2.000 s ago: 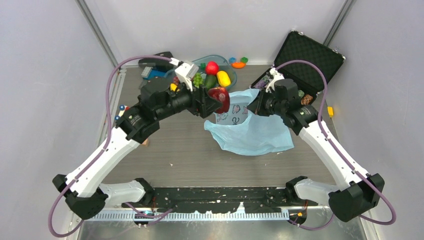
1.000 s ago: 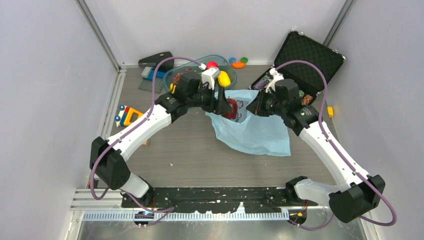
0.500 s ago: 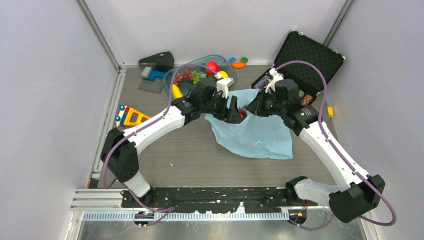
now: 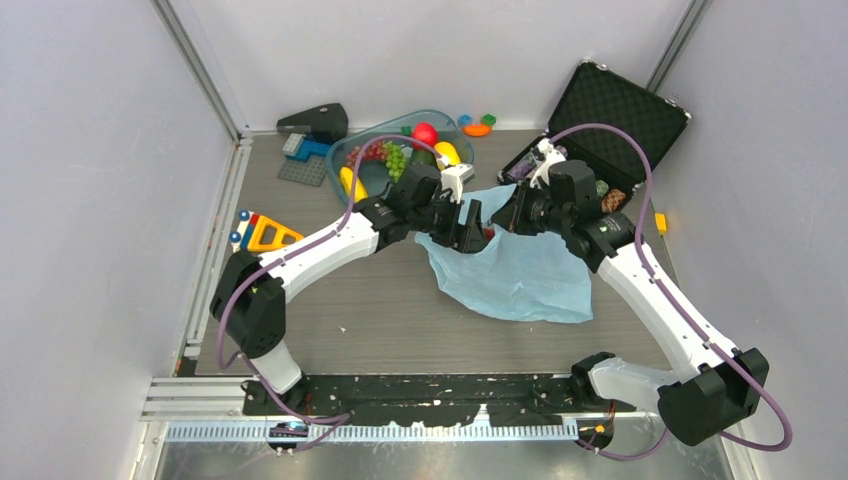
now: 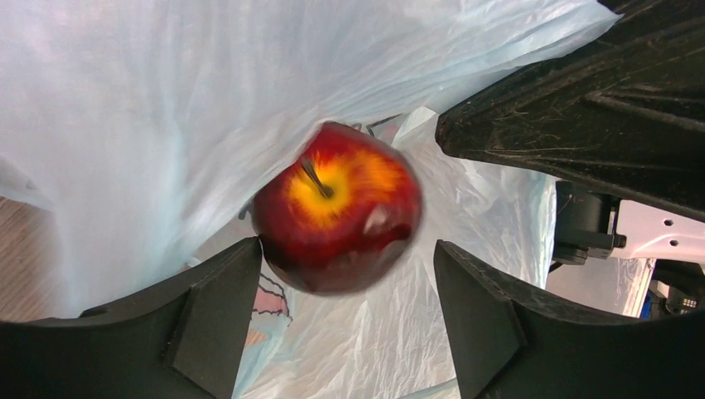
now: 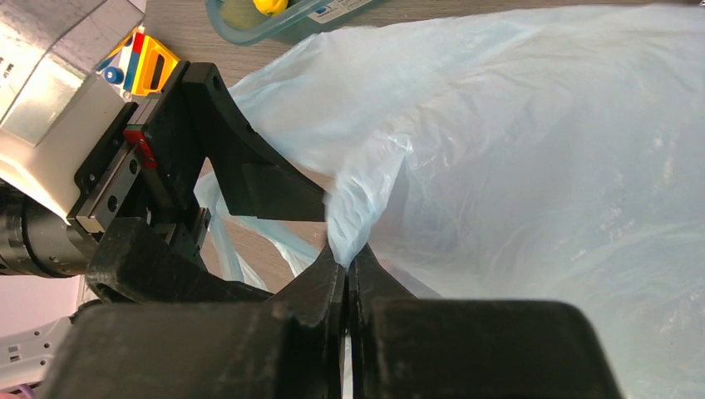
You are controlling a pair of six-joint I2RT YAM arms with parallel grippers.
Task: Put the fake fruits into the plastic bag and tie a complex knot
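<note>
L fingers (image 5: 212, 312) wide by apple (image 5: 337, 208); R (image 6: 349, 264) pinches bag (image 6: 540, 125)

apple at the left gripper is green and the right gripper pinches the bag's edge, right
No: the apple is red with a yellow patch, as the left wrist view shows. It is at the left gripper, and the right gripper does pinch the bag at its edge.
</note>
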